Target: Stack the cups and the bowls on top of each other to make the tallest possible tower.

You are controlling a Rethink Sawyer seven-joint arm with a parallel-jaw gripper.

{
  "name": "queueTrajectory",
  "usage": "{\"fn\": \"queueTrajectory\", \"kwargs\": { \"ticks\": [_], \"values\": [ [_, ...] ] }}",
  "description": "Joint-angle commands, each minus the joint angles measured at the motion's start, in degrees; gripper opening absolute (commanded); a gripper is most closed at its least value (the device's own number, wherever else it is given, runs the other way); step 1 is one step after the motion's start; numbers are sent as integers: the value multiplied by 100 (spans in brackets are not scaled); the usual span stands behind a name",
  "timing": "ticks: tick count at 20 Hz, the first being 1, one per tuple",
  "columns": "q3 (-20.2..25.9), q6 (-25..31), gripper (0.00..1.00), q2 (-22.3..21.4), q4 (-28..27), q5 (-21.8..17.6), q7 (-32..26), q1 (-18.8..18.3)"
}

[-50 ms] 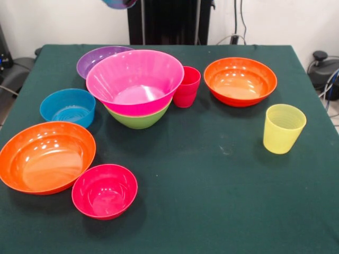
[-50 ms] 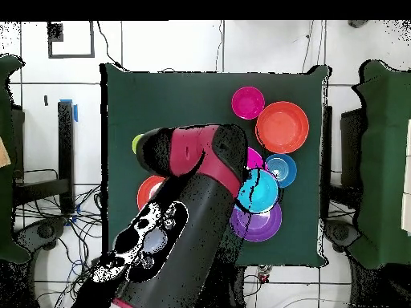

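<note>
Overhead, blue bowl [image 1: 119, 3] at the jaws.

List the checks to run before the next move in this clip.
1. Pink bowl sits level in green bowl: ok.
2. Pink bowl empty inside: ok.
3. Raised blue bowl clear of the table: ok.
4. Tool's hold on it: cannot tell, hidden.
5. Raised blue bowl centred over the pink bowl: cannot tell.
6. Red cup crowds the pink bowl's rim: likely not ok.
</note>
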Motion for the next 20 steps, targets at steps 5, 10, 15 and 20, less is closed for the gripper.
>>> {"fn": "queueTrajectory", "kwargs": {
  "ticks": [5,10,15,20],
  "values": [
    [982,-604,0,478,29,-322,-562,-178],
    [1003,-723,0,533,14,-312,-498,-203],
    [1089,-1002,0,567,80,-251,-404,-240],
    [1223,-1260,0,673,43,-170,-281,-312]
  ]
}}
